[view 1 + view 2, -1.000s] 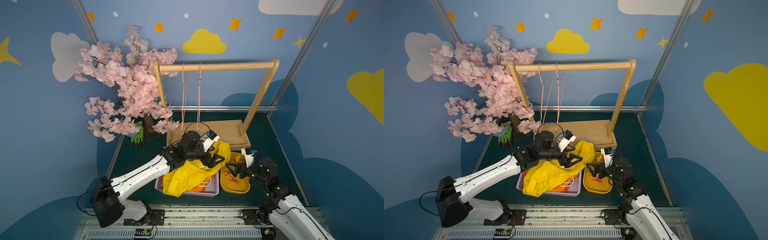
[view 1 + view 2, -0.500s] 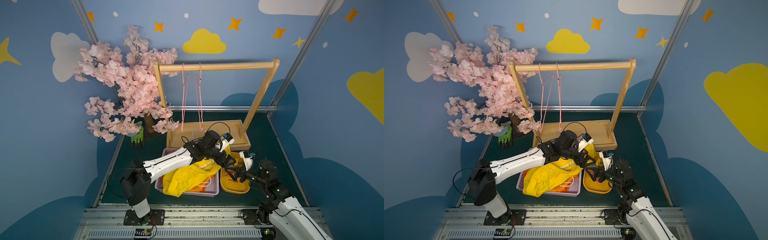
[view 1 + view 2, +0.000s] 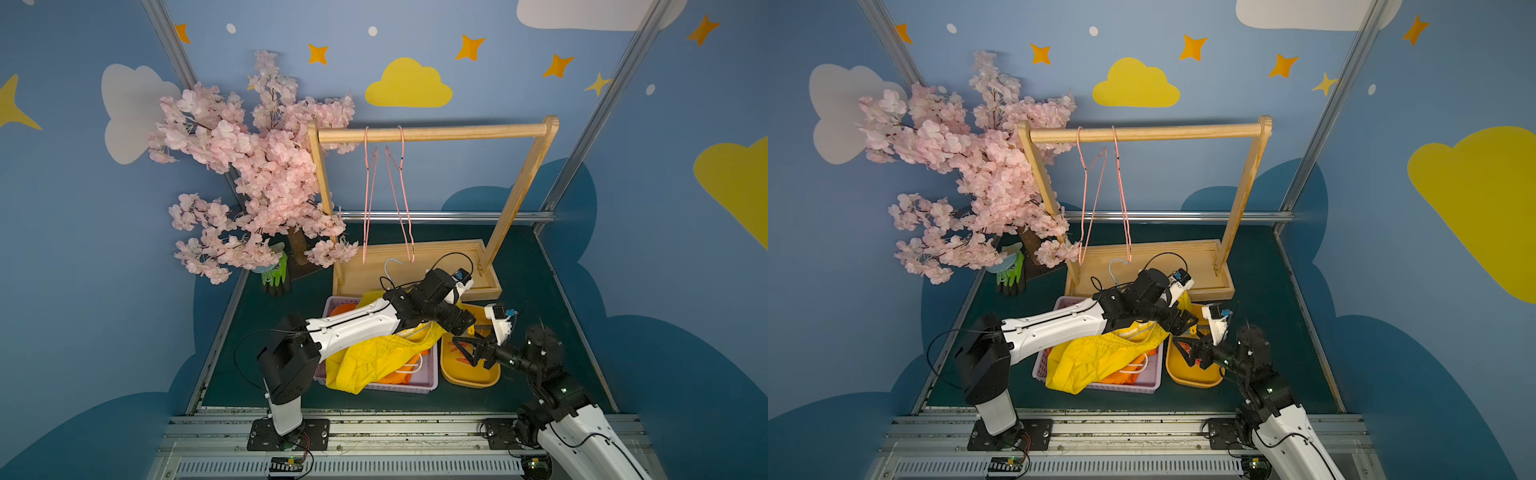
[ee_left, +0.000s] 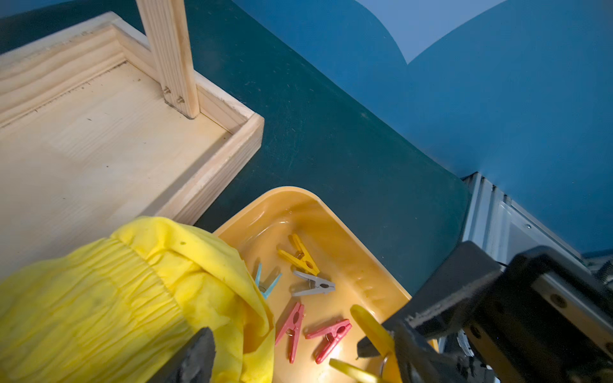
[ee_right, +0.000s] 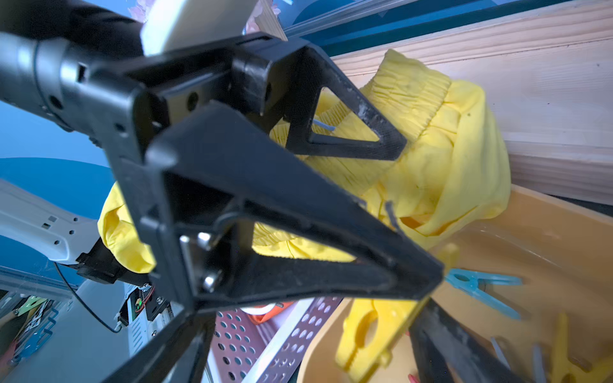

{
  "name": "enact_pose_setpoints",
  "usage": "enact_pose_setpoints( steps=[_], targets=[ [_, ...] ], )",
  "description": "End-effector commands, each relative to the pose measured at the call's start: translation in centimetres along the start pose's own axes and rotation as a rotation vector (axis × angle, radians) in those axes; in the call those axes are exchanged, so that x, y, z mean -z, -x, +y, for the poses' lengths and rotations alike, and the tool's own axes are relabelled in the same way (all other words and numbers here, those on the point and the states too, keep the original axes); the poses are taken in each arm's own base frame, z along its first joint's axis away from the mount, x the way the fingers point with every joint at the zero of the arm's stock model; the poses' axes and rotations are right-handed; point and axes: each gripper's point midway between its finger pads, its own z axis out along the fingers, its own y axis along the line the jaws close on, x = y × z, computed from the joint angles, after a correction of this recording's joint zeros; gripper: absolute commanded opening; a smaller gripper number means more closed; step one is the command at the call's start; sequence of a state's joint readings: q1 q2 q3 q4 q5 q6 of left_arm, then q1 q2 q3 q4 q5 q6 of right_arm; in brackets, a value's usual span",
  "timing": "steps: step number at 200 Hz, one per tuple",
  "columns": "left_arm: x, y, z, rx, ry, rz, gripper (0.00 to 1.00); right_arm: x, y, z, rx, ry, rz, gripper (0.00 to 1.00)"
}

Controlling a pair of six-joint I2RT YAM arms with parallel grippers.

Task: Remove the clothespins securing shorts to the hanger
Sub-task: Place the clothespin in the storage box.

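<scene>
now the left jaws and right jaws both stand spread wide, clamping nothing i can see; a yellow clothespin (image 5: 374, 335) touches one right tip, its long axis slanting into the tray (image 4: 348, 252), just beside the yellow shorts (image 4: 116, 291).

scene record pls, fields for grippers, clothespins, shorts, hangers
left gripper: open, beside yellow shorts
right gripper: open, over yellow tray
clothespins: five loose in tray, two red, grey, yellow, teal
sixth clothespin: yellow, blurred, between right gripper's open jaws
yellow shorts: draped over purple basket
pink hangers: two, bare, on wooden rail
</scene>
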State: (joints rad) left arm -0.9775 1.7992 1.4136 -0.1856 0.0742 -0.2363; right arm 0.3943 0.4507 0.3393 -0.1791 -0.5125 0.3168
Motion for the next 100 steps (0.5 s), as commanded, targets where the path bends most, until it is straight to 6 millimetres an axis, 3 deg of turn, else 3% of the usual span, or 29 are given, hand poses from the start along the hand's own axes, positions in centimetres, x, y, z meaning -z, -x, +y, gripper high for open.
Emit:
enact_pose_setpoints(
  steps=[1,51,100],
  targets=[
    [-0.2,-0.2,1.3,0.011,0.073,-0.005,0.85,0.5,0.9,0.2,0.015,-0.014,-0.029,0.88],
    [2.1,1.7,0.5,0.035,0.024,-0.099,0.87,1.6,-0.2,-3.7,-0.022,-0.256,0.019,0.88],
    [5.8,4.0,0.3,0.082,-0.018,-0.176,0.86,2.0,1.0,-2.5,-0.018,-0.19,-0.092,0.86]
  ],
)
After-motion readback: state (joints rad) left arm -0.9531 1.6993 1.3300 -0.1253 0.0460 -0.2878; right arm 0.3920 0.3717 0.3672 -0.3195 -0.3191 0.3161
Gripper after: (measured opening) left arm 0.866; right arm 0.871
